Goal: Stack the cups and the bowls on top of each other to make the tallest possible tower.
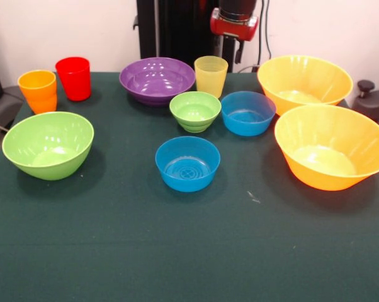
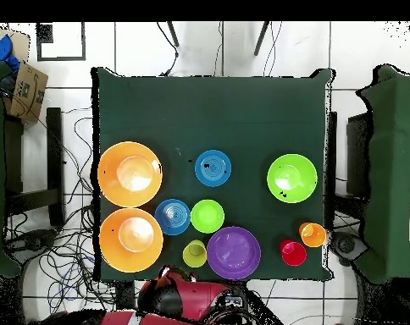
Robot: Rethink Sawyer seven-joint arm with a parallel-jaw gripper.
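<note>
Jaws: state cannot be told; only the gripper body and a dark finger below it are seen at the top edge of the front view, cut off above.
Open room: the near half of the green table is left bare.
Edges: two large orange bowls are set at one side edge, the large green bowl near the other.
Middle: two blue bowls, the small green bowl, purple bowl and yellow cup are grouped, none stacked.
Corner: the orange cup and red cup are placed just beside each other.
Hard to make out: the arm is blurred overhead.

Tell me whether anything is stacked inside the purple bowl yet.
No, the purple bowl sits open and empty on the table, with the yellow cup standing beside it.
</note>
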